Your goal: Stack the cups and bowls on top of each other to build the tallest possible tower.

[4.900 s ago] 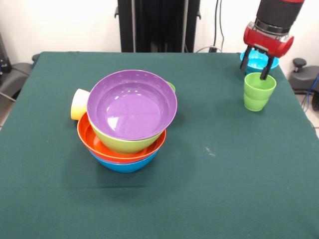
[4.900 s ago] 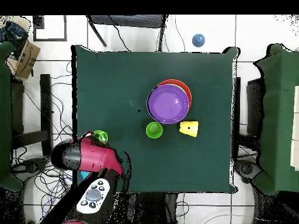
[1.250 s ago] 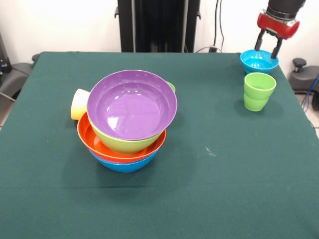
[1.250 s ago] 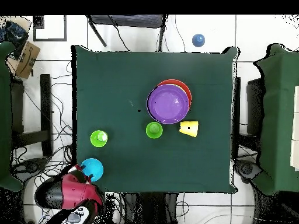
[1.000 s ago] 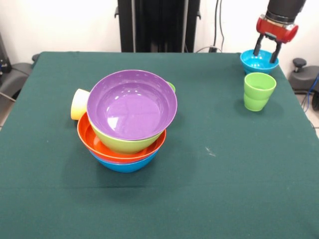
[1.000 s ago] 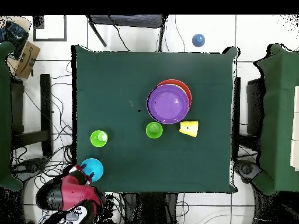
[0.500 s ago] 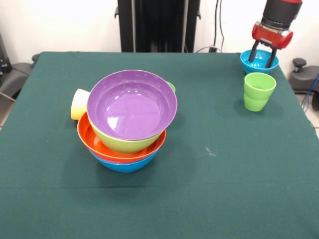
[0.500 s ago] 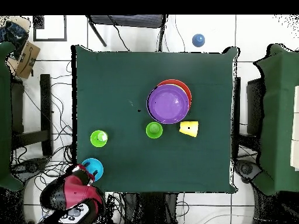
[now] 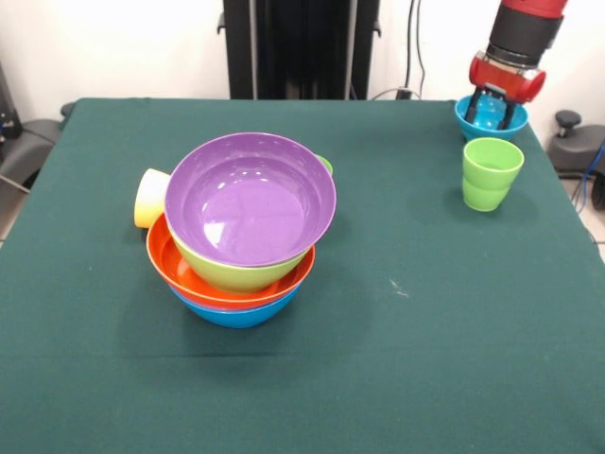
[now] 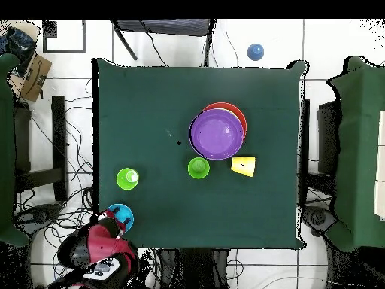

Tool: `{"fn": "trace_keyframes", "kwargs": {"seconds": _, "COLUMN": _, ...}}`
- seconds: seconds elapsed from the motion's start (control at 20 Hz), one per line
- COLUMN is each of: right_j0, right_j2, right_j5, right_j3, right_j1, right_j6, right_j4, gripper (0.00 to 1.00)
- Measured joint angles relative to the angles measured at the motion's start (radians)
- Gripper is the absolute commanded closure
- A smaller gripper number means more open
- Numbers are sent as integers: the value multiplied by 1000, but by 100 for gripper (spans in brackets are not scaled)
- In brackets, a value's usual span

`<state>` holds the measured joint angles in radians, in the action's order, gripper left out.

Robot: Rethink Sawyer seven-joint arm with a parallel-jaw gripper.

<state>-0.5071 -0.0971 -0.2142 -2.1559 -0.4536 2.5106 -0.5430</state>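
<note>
Front view – gripper [image 9: 490, 113] fingers spread inside turquoise bowl [image 9: 475, 116], light green cup [image 9: 491, 173] empty, purple bowl [image 9: 250, 197] tops tower

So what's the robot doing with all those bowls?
It is building a tower: a blue bowl at the bottom, then orange, lime green and purple on top. Right now the gripper is open and lowered at the small turquoise bowl in the table's corner, probably to pick it up. A light green cup stands beside that bowl, and a yellow cup lies next to the tower.
</note>
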Motion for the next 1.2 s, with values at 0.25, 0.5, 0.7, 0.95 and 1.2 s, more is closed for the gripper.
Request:
{"fn": "trace_keyframes", "kwargs": {"seconds": 0.25, "right_j0": 29, "right_j2": 20, "right_j5": -15, "right_j3": -3, "right_j1": 0, "right_j6": 0, "right_j4": 12, "gripper": 0}}
{"fn": "trace_keyframes", "kwargs": {"seconds": 0.5, "right_j0": 106, "right_j2": 69, "right_j5": -15, "right_j3": -15, "right_j1": -7, "right_j6": 0, "right_j4": 79, "gripper": 0}}
{"fn": "trace_keyframes", "kwargs": {"seconds": 0.7, "right_j0": 173, "right_j2": 102, "right_j5": -15, "right_j3": -31, "right_j1": -16, "right_j6": 0, "right_j4": 130, "gripper": 0}}
{"fn": "trace_keyframes", "kwargs": {"seconds": 0.95, "right_j0": 221, "right_j2": 113, "right_j5": -15, "right_j3": -60, "right_j1": -42, "right_j6": 0, "right_j4": 175, "gripper": 0}}
{"fn": "trace_keyframes", "kwargs": {"seconds": 1.2, "right_j0": 289, "right_j2": 112, "right_j5": -11, "right_j3": -106, "right_j1": -109, "right_j6": 0, "right_j4": 250, "gripper": 0}}
